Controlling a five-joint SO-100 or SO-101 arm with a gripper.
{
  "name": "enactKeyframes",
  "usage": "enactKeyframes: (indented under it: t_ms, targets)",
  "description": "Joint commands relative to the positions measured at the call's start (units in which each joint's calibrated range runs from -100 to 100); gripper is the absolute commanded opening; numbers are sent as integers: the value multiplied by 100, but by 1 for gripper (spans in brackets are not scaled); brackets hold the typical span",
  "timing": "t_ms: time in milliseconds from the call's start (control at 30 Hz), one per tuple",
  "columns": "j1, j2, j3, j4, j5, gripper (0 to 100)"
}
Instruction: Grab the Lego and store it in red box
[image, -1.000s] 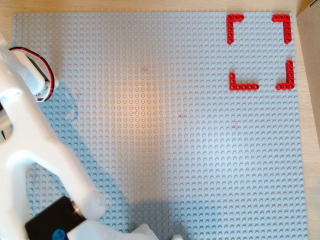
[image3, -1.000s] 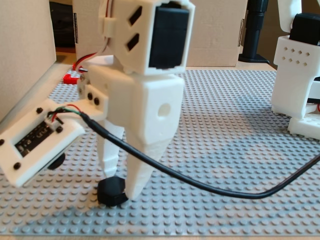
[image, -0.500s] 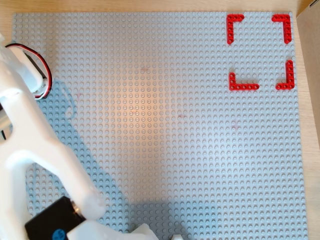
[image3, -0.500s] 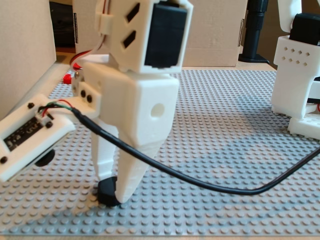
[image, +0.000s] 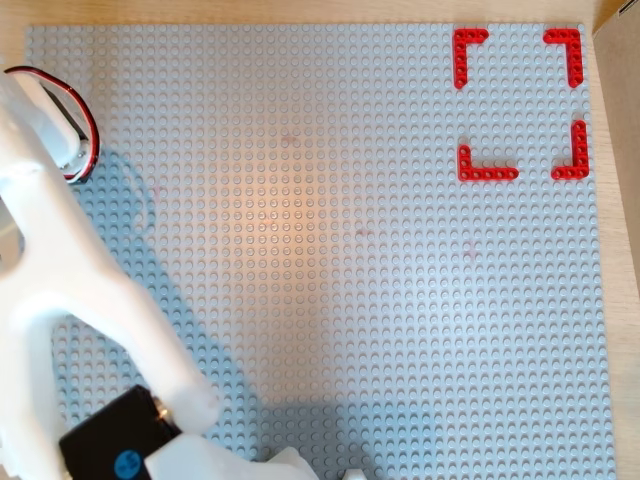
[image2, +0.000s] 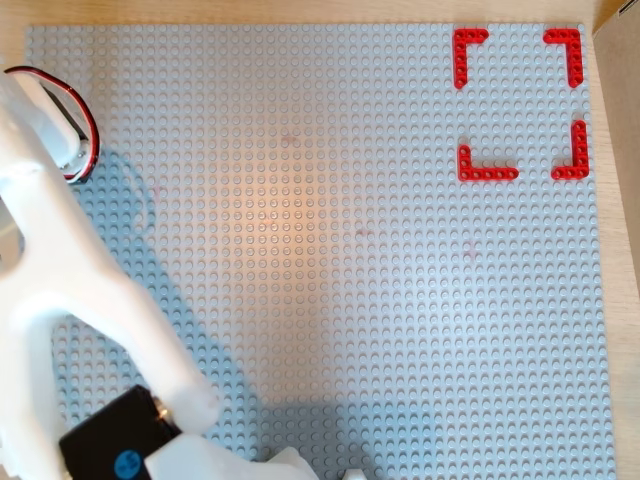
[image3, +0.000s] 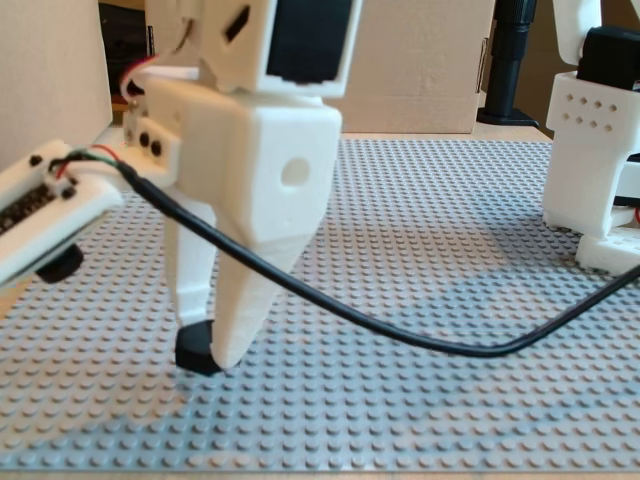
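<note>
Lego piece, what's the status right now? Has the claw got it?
Claw shut on the Lego, just off the baseplate. Red box empty, at the far corner. Nothing on the studs between.

In both overhead views the red box sits at the baseplate's top right corner; the arm fills the lower left, well apart from it. In the fixed view the Lego sits between the fingertips of the gripper near the baseplate's front left; a cable trails off to the right.
</note>
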Motion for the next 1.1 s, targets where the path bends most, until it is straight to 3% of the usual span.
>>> enactKeyframes:
  t_ms: [0,233,633,867,1067]
  targets:
    - [179,-570,-717,484,76,11]
    - [1481,-841,-1426,1080,305,11]
    - [4131,-451,-1508,361,857,12]
    - [4950,481,-1526,-332,967,12]
    - [5069,981,-1526,-516,961,12]
